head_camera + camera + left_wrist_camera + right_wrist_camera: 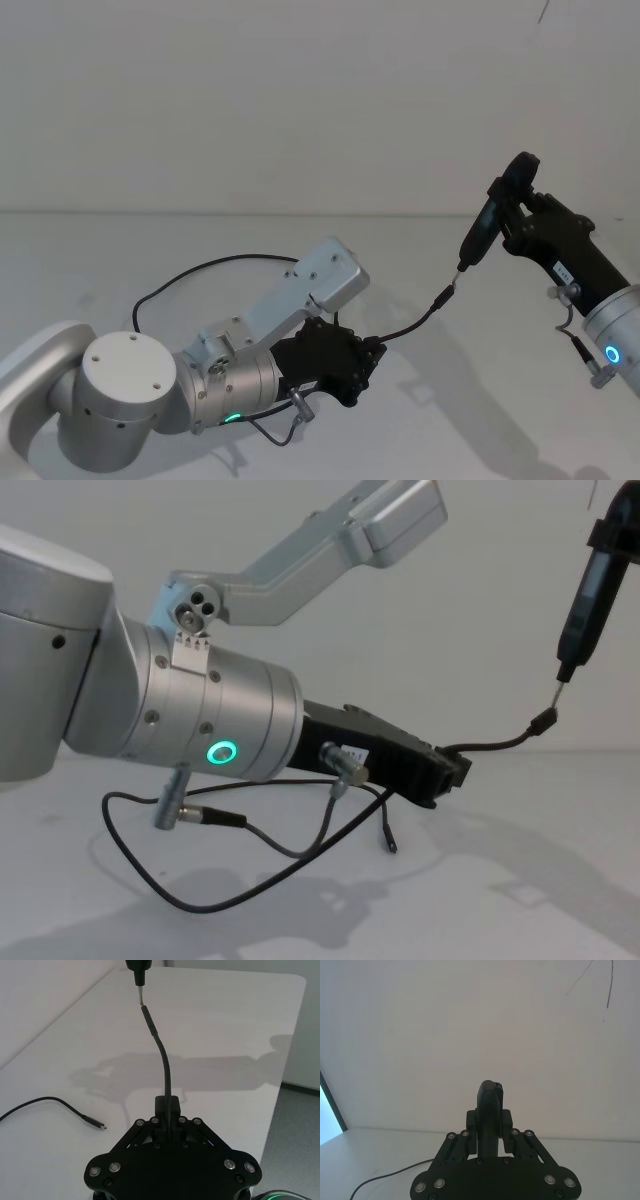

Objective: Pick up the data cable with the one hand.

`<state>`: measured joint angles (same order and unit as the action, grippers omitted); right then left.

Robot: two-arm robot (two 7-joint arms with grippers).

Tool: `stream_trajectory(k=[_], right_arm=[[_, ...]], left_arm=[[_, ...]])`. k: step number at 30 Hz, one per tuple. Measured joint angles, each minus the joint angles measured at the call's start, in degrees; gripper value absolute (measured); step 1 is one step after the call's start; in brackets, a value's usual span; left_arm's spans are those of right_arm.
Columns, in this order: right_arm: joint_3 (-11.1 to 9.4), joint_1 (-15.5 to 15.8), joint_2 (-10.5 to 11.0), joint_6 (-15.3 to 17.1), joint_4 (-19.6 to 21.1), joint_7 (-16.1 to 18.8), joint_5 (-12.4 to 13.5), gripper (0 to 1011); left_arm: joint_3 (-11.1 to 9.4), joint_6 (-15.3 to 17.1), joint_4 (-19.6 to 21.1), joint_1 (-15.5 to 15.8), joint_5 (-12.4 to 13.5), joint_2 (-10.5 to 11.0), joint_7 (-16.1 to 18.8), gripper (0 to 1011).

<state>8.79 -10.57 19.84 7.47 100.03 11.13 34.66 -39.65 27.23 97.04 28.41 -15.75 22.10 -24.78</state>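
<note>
Low in the head view, the left end effector (372,357), flat black plastic on a thick silver arm, was closed on the long thin black data cable (408,325) near one plug. That plug (149,1020) met the slim black pointed tool (487,222) clamped in the right end effector (490,1122). The slack trailed across the white table (480,400); a firm grip and slow lift were advisable.

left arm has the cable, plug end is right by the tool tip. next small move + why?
Probably hold steady, or lift slightly. The left gripper is shut on the data cable, whose plug sits just below the pointed tool in the right gripper, while the far end lies on the table.
</note>
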Motion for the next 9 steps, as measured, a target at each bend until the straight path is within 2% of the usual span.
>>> stream_trajectory(k=[9], right_arm=[[0.12,0.08,0.13,-0.13,0.1,-0.13,0.06,279]], left_arm=[[0.0,0.0,0.0,0.0,0.0,0.0,0.0,34]])
